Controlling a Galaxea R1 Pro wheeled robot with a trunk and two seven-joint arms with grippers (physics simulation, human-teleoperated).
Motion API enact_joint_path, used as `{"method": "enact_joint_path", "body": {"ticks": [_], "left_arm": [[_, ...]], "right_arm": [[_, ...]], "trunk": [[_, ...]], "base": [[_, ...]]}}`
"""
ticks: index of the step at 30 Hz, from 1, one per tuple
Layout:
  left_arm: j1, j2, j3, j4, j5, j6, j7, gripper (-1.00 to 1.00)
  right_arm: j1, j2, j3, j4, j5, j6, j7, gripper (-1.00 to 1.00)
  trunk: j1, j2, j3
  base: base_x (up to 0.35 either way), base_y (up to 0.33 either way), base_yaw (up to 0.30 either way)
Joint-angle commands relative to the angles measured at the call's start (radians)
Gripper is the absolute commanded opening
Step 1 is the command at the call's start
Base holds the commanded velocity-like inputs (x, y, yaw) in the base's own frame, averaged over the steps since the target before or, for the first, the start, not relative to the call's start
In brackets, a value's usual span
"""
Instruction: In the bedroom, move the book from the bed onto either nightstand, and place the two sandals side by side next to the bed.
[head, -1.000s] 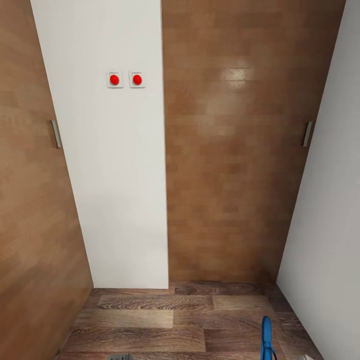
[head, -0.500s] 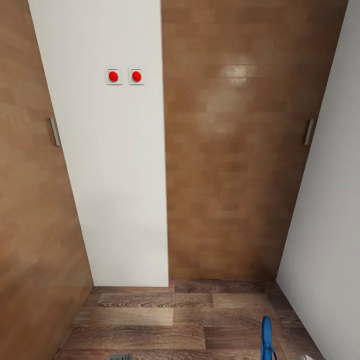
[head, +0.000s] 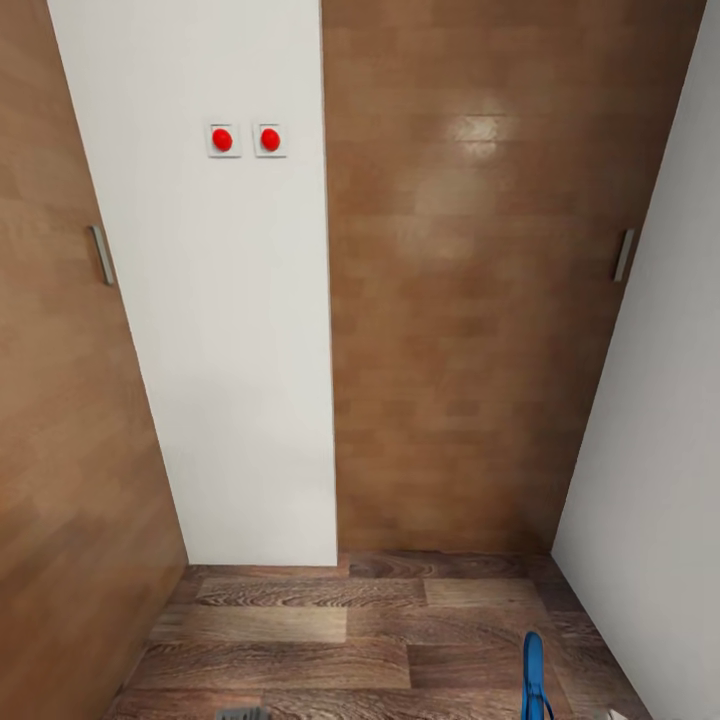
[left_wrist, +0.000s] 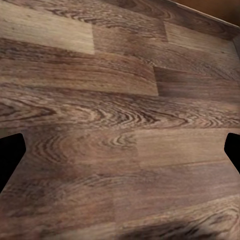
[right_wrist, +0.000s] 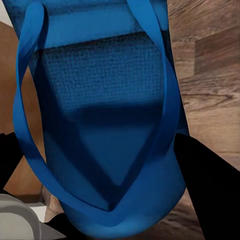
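Blue sandal (right_wrist: 107, 125) gripped in the right end effector (right_wrist: 105, 200), dark fingers (right_wrist: 212, 190) closed against its sole on both sides, straps looping across the footbed. Same sandal (head: 534, 675) edge-on at the near right, above the wood-plank floor (head: 330, 640). Left end effector (left_wrist: 120, 155) spread wide over bare planks, holding nothing, only the dark fingertips (left_wrist: 10, 155) at either side. Ahead, a white wall panel (head: 230, 350) with two red buttons (head: 245, 139), a brown wood panel (head: 460, 300) to its right, and metal handles (head: 101, 254) far left and far right.
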Motion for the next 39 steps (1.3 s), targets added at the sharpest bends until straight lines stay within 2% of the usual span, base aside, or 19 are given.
{"method": "enact_joint_path", "body": {"ticks": [1, 39], "left_arm": [[-0.001, 0.000, -0.008, 0.001, 0.009, -0.004, -0.003, 1.00], [-0.001, 0.000, -0.008, 0.002, 0.009, -0.004, -0.003, 1.00]], "right_arm": [[-0.002, 0.000, -0.008, 0.004, 0.003, 0.001, 0.004, -1.00], [-0.002, 0.000, -0.008, 0.004, 0.003, 0.001, 0.004, -1.00]], "trunk": [[0.000, -0.001, -0.003], [0.000, -0.001, -0.063]], "base": [[0.000, 0.000, 0.000], [0.000, 0.000, -0.003]]}}
